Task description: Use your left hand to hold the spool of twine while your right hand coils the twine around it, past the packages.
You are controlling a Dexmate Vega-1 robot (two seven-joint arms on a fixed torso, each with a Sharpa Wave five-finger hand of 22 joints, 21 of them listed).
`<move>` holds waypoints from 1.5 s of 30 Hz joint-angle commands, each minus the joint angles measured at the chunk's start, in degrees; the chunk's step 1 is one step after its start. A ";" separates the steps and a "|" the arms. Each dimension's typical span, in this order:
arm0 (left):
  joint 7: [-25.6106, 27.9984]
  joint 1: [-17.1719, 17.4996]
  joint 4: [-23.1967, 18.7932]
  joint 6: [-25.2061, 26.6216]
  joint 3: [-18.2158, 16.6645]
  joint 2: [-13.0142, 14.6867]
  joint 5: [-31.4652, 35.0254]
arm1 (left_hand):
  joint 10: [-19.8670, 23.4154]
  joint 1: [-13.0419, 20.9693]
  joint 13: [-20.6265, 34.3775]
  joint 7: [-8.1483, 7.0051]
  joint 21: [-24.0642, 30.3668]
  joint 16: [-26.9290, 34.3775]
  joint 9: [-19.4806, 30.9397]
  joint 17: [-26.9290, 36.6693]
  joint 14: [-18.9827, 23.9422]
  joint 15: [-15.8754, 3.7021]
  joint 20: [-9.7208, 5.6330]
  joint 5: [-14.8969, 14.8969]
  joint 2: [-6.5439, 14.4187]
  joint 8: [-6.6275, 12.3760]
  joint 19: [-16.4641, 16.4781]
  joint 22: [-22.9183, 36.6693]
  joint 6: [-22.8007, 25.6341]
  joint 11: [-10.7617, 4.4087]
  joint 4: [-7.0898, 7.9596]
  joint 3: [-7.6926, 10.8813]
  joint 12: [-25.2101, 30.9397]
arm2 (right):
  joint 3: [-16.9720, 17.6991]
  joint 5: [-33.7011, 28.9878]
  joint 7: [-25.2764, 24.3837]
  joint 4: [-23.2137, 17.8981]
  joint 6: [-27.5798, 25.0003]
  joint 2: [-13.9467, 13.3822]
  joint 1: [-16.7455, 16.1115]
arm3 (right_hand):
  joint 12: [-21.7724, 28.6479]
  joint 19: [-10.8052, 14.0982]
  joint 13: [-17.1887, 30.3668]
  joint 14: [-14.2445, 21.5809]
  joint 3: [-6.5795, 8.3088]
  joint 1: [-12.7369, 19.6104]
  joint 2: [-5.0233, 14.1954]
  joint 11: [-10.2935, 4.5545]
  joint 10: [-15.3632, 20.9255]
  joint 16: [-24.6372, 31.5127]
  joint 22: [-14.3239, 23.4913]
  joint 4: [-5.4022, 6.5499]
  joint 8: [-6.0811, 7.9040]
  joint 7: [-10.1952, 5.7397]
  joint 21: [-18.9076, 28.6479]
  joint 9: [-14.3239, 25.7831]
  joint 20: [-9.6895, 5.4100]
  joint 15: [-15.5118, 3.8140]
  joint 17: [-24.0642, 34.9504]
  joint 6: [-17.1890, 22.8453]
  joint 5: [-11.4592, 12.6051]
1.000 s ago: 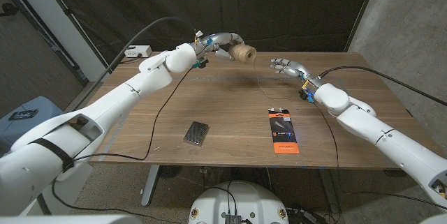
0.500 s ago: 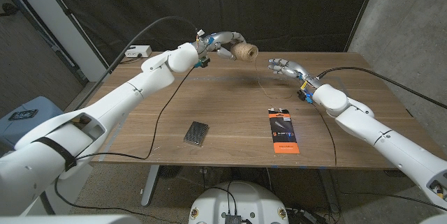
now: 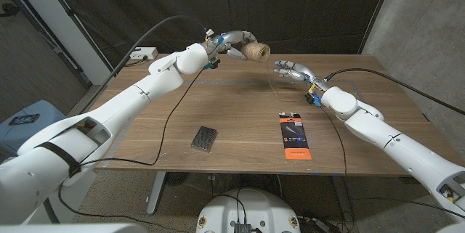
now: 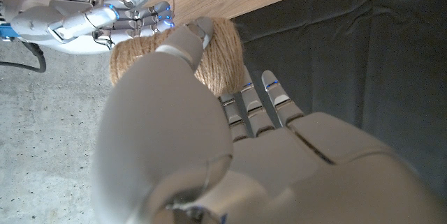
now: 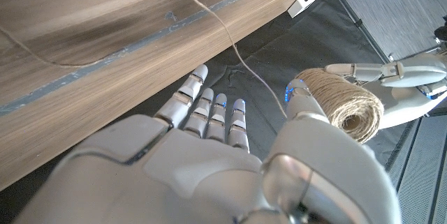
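Head view showed the left hand (image 3: 231, 43) gripping the spool of twine (image 3: 255, 51) aloft over the table's (image 3: 240, 120) far edge, probably to free winding room. Just right, the right hand (image 3: 288, 68) had fingers spread; whether it pinched the twine strand (image 5: 237, 53) was unclear.

A tan-brown spool of wound jute twine (image 3: 255, 51) is seen against a black fabric backdrop (image 3: 305, 8). Silver-grey metallic fingers with small blue lights are shown on the left hand (image 3: 231, 43) and on the right hand (image 3: 289, 69); glossy white shells are worn by both arms. A warm brown wooden table (image 3: 232, 109) with streaked grain is marked by a pale blue tape line. A black flat package with orange bands (image 3: 293, 136) and a small dark grey checker-patterned packet (image 3: 205, 138) are laid on it
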 commanded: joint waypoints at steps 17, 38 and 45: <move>0.57 0.18 -1.42 1.21 -0.02 -0.42 -0.76 | 2.92 -1.32 2.90 1.04 0.67 0.07 0.00 0.32 0.51 -0.02 0.05 0.69 2.06 0.89 -0.44 -0.03 1.38 0.22 0.10 0.42 -0.39 | -2.51 -2.25 2.06 4.09 2.95 2.69 3.50 | 0.70 2.38 0.50 2.80 0.22 3.31 -0.45 0.17 1.74 0.72 0.39 0.20 -0.03 0.16 0.20 0.27 -1.51 -0.73 0.50 1.61 -0.02; 0.67 -0.19 -1.17 1.64 0.15 -0.74 -0.93 | 2.96 -1.44 2.98 1.01 0.85 -0.03 0.03 0.33 0.50 0.01 0.15 1.00 2.23 0.94 -0.49 -0.04 1.46 0.23 0.24 0.43 -0.64 | -3.40 -3.68 0.80 5.79 3.58 4.75 4.74 | 2.39 7.58 0.96 7.60 0.05 8.30 -1.04 0.06 6.64 2.38 0.41 0.36 1.19 0.07 1.33 0.52 -2.95 -2.08 1.06 6.42 -0.24; 0.51 -0.28 -1.01 1.73 0.19 -0.77 -1.14 | 3.05 -1.51 3.01 0.89 0.91 -0.03 0.01 0.36 0.49 0.06 0.13 1.05 2.25 0.94 -0.48 -0.05 1.49 0.18 0.28 0.38 -0.68 | -3.49 -3.93 -0.24 5.53 2.80 5.36 4.64 | 2.99 10.18 1.10 9.94 -0.12 10.40 -1.27 -0.55 8.70 3.36 0.38 0.34 1.63 -0.17 1.88 0.61 -3.48 -2.77 1.32 8.30 -0.24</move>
